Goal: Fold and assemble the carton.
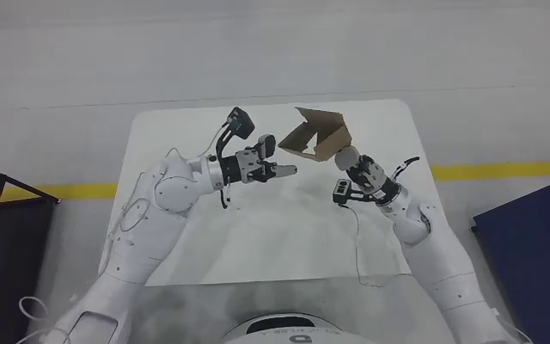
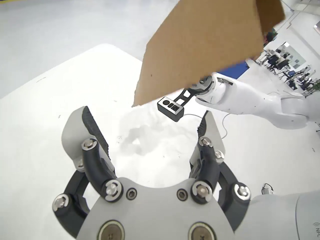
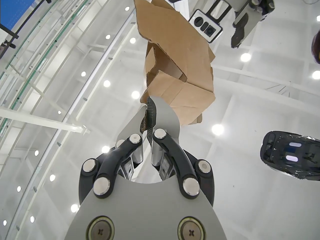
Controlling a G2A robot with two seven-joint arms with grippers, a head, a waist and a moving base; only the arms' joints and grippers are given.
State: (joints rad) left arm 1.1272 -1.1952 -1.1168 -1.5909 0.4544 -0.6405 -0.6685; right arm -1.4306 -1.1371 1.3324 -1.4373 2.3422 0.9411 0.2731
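Note:
A brown cardboard carton (image 1: 318, 134), partly unfolded with loose flaps, is held up above the far middle of the white table (image 1: 275, 241). My right gripper (image 3: 149, 112) is shut on one of its lower flaps, and the carton (image 3: 175, 58) rises beyond its fingers. My left gripper (image 1: 282, 168) stands open just left of the carton, a short gap away and not touching it. Its own view has the two fingers spread wide, the left gripper (image 2: 147, 123) pointing nearly level toward the carton's side.
The white table's top is bare around both arms. A thin cable (image 1: 357, 249) runs along the right forearm over the table. Grey floor with a yellow line (image 1: 490, 170) surrounds the table, and a dark blue object (image 1: 524, 232) stands at the right.

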